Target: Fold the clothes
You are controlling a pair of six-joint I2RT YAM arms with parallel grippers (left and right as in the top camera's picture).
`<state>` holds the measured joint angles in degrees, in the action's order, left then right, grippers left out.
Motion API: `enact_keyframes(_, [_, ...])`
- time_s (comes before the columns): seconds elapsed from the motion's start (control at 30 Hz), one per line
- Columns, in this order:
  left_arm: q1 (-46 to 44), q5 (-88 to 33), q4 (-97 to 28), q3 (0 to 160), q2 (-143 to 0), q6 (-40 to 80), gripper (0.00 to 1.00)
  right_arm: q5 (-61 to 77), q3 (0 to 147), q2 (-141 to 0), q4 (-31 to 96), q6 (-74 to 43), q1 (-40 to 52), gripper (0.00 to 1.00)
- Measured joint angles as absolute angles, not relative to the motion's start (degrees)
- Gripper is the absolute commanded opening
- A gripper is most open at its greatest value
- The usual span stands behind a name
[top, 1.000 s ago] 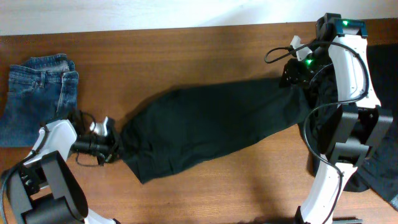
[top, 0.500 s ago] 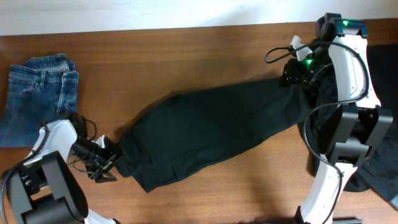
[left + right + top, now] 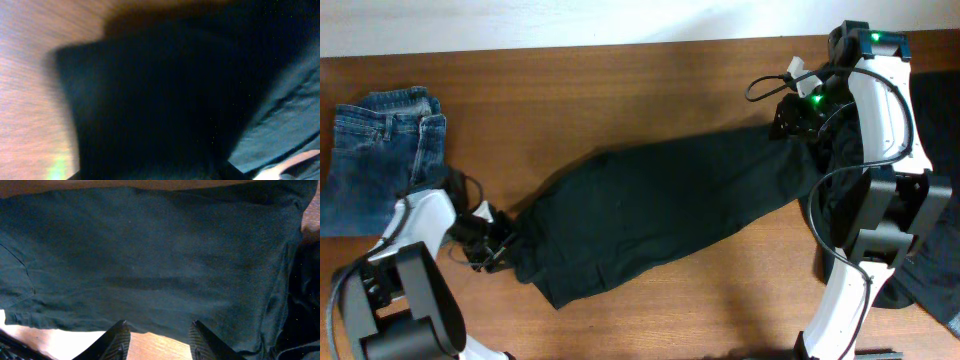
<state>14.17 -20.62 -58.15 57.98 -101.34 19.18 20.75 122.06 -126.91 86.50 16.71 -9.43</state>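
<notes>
The left gripper [image 3: 492,243], drawn back toward the lower left half a second ago, is again against the garment [image 3: 660,215], whose lower-left end has shifted slightly over the last second. The garment lies folded lengthwise, a long black band running from the lower left to the upper right of the table [image 3: 620,90] in the overhead view. The left gripper is spread and closing, not yet pinching cloth, though its wrist view is a dark blur of fabric. The right gripper [image 3: 159,327] sits at the upper-right end with its fingers [image 3: 119,337] spread and bare wood showing between them, so that end looks unheld. The risk, as I judge it, is a fold started on a poor grip. If the left jaws catch only the top layer or the hem, the cloth slips out or bunches. With the far end free, the whole garment drags instead of folding. A wide swing could also disturb the jeans [image 3: 385,150], folded at the upper left.
</notes>
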Motion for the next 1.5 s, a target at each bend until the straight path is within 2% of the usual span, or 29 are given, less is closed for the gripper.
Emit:
enact_keyframes(0.07, [11.5,-19.1,-57.1,58.0,-101.3,19.0,0.20,20.7,122.1,-126.9,86.5,16.7,-9.4,0.44])
enact_keyframes(0.17, [7.4,-15.3,-55.8,58.0,-101.3,19.1,0.05,20.7,122.1,-126.9,86.5,16.7,-9.4,0.44])
enact_keyframes(0.33, [2.1,-8.1,-53.2,58.0,-101.3,19.3,0.04,20.6,122.1,-126.9,86.7,16.7,-9.4,0.44])
enact_keyframes(0.6, [1.6,-3.4,-41.6,58.3,-101.9,19.3,0.05,20.6,122.1,-126.9,87.2,16.7,-9.4,0.44])
enact_keyframes(0.8, [2.2,-1.9,-31.3,62.5,-106.5,18.0,0.05,20.6,122.1,-126.9,87.2,15.6,-9.4,0.51])
enact_keyframes(0.87, [3.3,-2.1,-30.7,65.3,-108.5,17.7,0.05,20.5,122.1,-126.9,86.7,15.0,-9.4,0.57])
enact_keyframes(1.0, [6.0,-2.2,-30.5,69.7,-111.3,17.6,0.05,20.4,122.1,-126.9,85.6,13.6,-9.6,0.62])
enact_keyframes(1.13, [8.8,-0.9,-30.4,74.5,-113.1,17.5,0.05,19.7,122.1,-126.9,84.2,11.6,-10.4,0.81])
enact_keyframes(1.17, [9.0,-0.7,-30.4,74.8,-113.1,17.3,0.07,19.3,122.1,-126.9,84.0,11.3,-10.8,0.82])
enact_keyframes(1.23, [9.0,-0.4,-30.7,75.4,-113.1,17.1,0.19,18.7,122.1,-126.9,83.7,10.6,-11.7,0.83])
enact_keyframes(1.27, [9.0,-0.4,-31.1,75.4,-113.1,17.1,0.31,18.4,122.1,-126.9,83.6,10.5,-12.1,0.83])
enact_keyframes(1.3, [9.0,-0.6,-31.9,75.4,-113.1,17.1,0.49,18.2,122.1,-126.9,83.6,10.5,-12.4,0.83])
enact_keyframes(1.33, [9.0,-0.7,-32.5,75.4,-113.1,16.8,0.59,18.0,122.1,-126.9,83.5,10.5,-12.7,0.83])
enact_keyframes(1.4, [9.1,-1.3,-33.9,75.6,-113.1,16.6,0.67,17.8,122.1,-127.0,83.5,10.5,-13.0,0.83])
enact_keyframes(1.5, [9.3,-1.8,-35.8,75.6,-113.1,16.7,0.70,17.8,122.1,-128.3,83.5,10.4,-13.0,0.83])
